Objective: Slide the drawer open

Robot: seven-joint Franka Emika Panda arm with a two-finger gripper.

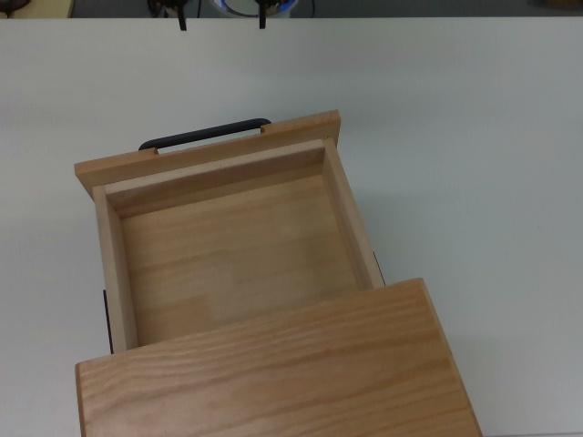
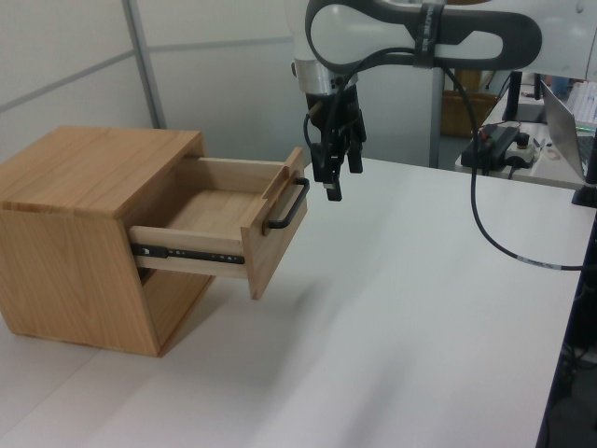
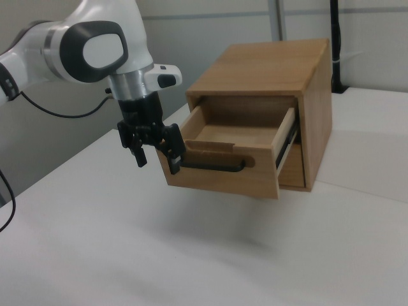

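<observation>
Right view shows the drawer (image 3: 236,153) already pulled well out of the cabinet (image 3: 280,70). The gripper (image 3: 155,152) hovers well out in front of and above the handle (image 3: 210,166), jaws spread and empty. Likely next: back clear, or regrasp for more travel.
</observation>
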